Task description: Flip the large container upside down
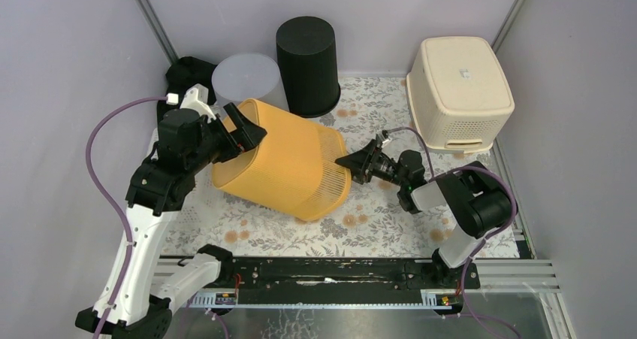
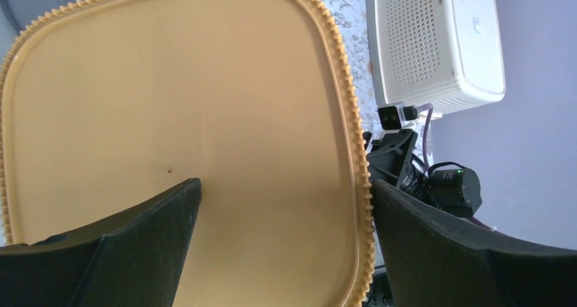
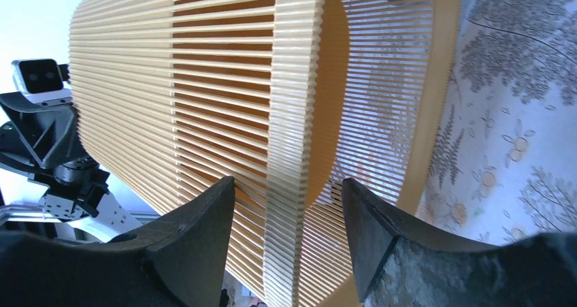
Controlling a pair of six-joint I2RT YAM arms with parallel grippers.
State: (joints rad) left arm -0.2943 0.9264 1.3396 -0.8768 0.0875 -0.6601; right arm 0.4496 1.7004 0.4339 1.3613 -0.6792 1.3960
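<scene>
Sees the large orange slatted plastic container (image 1: 282,162) on its side toward the flowered table's (image 1: 390,226) left edge, long axis running left to right. Has the left gripper (image 1: 239,140), jaws wide, at the closed base; has the right gripper (image 1: 359,161), jaws partly apart, loosely astride the mouth rim.

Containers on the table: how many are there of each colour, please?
Yellow slatted basket: 1
Black bin: 1
Pale grey bin: 1
Cream basket: 1
White basket: 1
Total: 5

Lilac walls (image 1: 67,68), floral-patterned tabletop (image 1: 375,230).
</scene>
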